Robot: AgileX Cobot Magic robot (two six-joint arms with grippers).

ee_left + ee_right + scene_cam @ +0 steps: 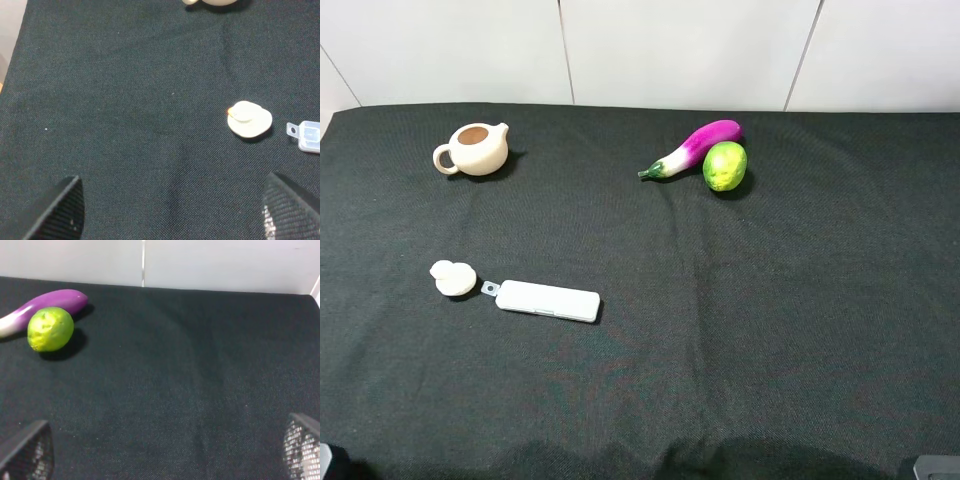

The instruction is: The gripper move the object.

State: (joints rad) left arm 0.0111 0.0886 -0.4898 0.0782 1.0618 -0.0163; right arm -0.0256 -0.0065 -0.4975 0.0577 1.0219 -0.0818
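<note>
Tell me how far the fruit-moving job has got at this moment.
Nothing looks done yet. The lime lies on the black cloth against the eggplant, untouched. Both arms sit back at the near edge: the right gripper is open and empty, well short of the lime, and the left gripper is open over bare cloth. Reaching, grasping and moving the lime all remain.

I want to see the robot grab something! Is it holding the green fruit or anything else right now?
No, nothing is held. Both grippers, left and right, are open and empty. The green fruit lies on the table beside the eggplant.
</note>
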